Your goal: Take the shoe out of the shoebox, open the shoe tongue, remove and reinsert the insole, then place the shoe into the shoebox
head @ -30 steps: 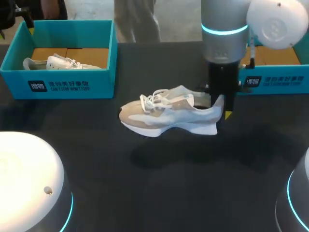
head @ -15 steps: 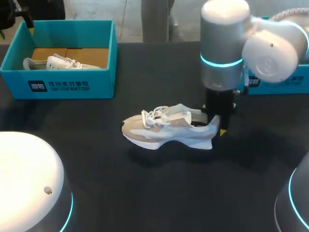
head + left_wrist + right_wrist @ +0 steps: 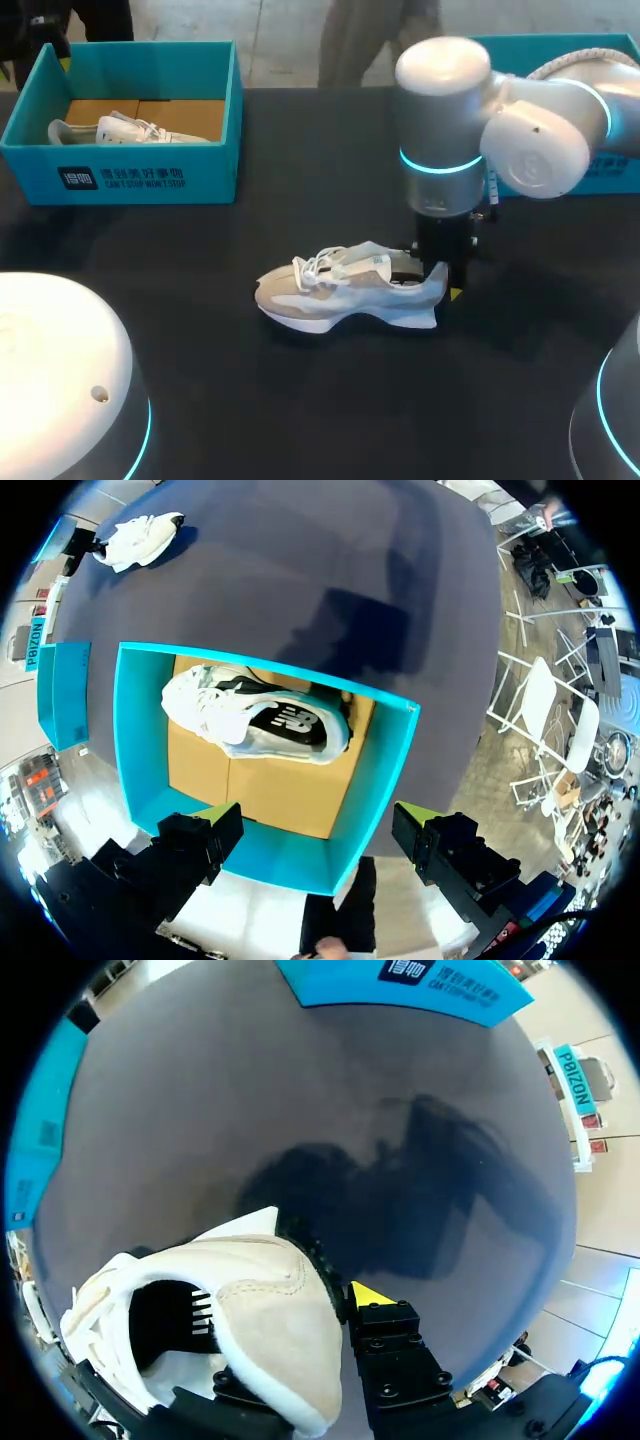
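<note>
One shoe (image 3: 125,130) in teal shoebox (image 3: 150,176)

Silver-white right arm (image 3: 505,120) (cyan ring (image 3: 440,166)); black pincer (image 3: 438,284), yellow tips (image 3: 368,1294).

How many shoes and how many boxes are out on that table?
Shoes: 2, the gripped shoe and the boxed shoe.
Shoeboxes: 2, the left shoebox and the right shoebox.
Total: 4.

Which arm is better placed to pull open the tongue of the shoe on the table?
Probably left. The right gripper is shut on the shoe at its heel, steadying it; the left gripper is open and empty above the shoebox, and the laces face its side.
</note>
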`<state>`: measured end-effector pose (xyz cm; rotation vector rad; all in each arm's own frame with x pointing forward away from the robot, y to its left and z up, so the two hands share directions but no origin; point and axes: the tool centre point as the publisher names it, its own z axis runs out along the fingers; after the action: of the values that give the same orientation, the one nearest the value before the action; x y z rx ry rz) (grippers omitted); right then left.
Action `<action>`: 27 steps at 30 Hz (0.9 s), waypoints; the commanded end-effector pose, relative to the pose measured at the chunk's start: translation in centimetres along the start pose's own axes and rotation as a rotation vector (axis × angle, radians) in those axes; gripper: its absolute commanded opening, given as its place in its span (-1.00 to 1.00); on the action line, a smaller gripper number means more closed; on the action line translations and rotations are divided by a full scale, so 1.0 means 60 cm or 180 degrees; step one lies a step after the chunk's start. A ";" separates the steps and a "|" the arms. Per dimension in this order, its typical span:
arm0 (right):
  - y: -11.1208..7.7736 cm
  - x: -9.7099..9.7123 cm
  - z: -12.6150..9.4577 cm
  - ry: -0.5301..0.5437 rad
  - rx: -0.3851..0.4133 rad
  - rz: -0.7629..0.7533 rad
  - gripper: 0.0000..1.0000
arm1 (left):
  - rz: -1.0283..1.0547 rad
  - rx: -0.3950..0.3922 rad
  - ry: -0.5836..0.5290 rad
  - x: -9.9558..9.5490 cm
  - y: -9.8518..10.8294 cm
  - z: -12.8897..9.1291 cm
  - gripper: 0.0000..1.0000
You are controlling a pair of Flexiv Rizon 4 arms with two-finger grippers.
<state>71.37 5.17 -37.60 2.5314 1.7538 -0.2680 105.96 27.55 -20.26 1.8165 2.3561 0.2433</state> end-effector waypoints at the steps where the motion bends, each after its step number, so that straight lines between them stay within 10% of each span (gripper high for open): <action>1: 0.001 0.026 0.017 -0.0094 0.0030 0.0008 -1.00 | 0.0001 -0.0001 0.0007 0.000 0.000 -0.001 1.00; 10: -0.002 0.031 0.033 -0.0172 0.0043 0.0038 -1.00 | 0.0001 -0.0001 0.0007 0.000 0.000 -0.001 1.00; 12: -0.004 0.029 0.031 -0.0171 0.0043 0.0049 -0.24 | 0.0001 -0.0001 0.0007 0.000 0.000 -0.001 1.00; 17: -0.012 0.024 0.015 -0.0176 0.0019 0.0048 0.04 | 0.0001 -0.0001 0.0007 0.000 0.000 -0.001 1.00; 19: -0.015 0.022 0.006 -0.0179 -0.0011 0.0038 0.95 | 0.0001 -0.0001 0.0007 0.000 0.000 -0.001 1.00; 27: -0.027 0.018 -0.049 -0.0161 -0.0222 -0.0105 1.00 | 0.0001 -0.0001 0.0007 0.000 0.000 -0.001 1.00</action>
<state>71.16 7.19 -36.59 2.4509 1.7551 -0.2947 105.96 27.55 -20.26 1.8165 2.3561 0.2433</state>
